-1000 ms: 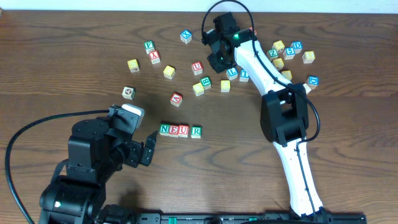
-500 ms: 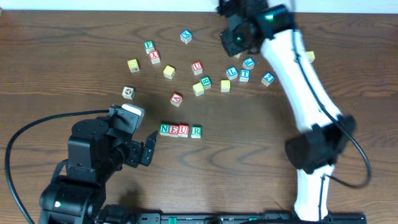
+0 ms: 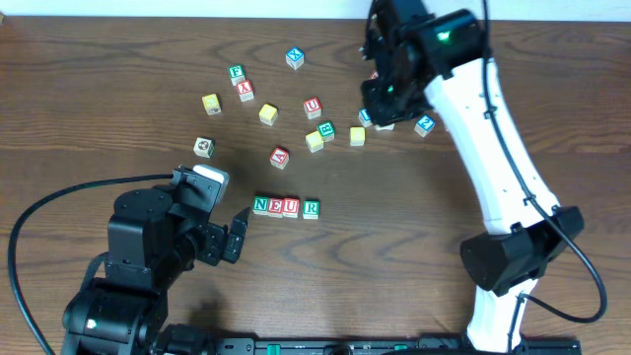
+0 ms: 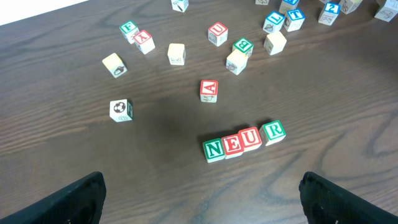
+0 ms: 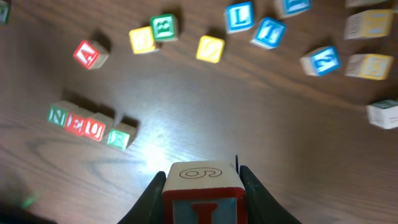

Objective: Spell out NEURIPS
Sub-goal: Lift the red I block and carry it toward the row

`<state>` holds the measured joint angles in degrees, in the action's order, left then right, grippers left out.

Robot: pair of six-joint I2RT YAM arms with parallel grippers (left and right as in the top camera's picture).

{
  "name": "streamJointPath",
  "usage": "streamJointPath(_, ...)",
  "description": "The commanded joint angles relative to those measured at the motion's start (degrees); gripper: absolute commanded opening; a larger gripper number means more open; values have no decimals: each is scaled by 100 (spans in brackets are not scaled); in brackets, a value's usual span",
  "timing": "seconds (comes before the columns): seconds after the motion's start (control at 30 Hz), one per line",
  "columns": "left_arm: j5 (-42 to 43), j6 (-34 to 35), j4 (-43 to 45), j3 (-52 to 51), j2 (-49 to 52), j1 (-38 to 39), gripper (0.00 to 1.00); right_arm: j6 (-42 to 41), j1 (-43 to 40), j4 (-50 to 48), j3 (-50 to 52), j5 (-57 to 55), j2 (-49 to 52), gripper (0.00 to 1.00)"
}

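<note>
Four blocks spelling NEUR stand in a row (image 3: pixel 286 207) on the brown table, also in the left wrist view (image 4: pixel 244 141) and the right wrist view (image 5: pixel 92 126). My right gripper (image 5: pixel 203 186) is shut on a red-edged letter I block (image 5: pixel 202 193) with a 6 on its top face, held above the table at the back right (image 3: pixel 380 94). My left gripper (image 4: pixel 199 199) is open and empty, raised well above the table at the front left, just left of the row (image 3: pixel 232 237).
Loose letter blocks lie scattered across the back of the table: a red A (image 3: pixel 280 156), a red U (image 3: pixel 312 106), a green B (image 3: pixel 325 129), yellow blocks (image 3: pixel 267 114), blue blocks (image 3: pixel 424 124), and a black-and-white block (image 3: pixel 203 147).
My right arm swung from the back cluster up and to the right with the I block in its jaws. The left arm has not moved.
</note>
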<state>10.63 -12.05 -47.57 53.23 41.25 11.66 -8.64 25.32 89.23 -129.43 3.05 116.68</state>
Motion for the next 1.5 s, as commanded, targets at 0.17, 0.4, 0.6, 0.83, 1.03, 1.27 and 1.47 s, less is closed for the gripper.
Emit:
streamJointPath(0.17, 31, -37, 2, 90, -15, -28, 98, -859, 1091, -472, 1163, -741, -22, 1)
streamJointPath(0.4, 31, -35, 2, 90, -15, -28, 98, -1320, 1633, -1329, 2363, -785, -61, 1)
streamJointPath(0.6, 31, -35, 2, 90, -15, -28, 98, -1641, 1711, -1910, 3272, -785, -376, 1)
streamJointPath(0.83, 31, -35, 2, 90, -15, -28, 98, -1867, 1709, -2710, 4706, -789, -1379, 1)
streamJointPath(1.03, 31, -35, 4, 90, -15, -28, 98, -2288, 1722, -3453, 5925, -785, -2444, 1)
streamJointPath(1.27, 31, -35, 2, 90, -15, -28, 98, -2830, 1755, -4708, 7169, -713, -2957, 1)
streamJointPath(1.47, 31, -35, 4, 90, -15, -28, 97, -2863, 1766, -5696, 7794, -525, -2929, 1)
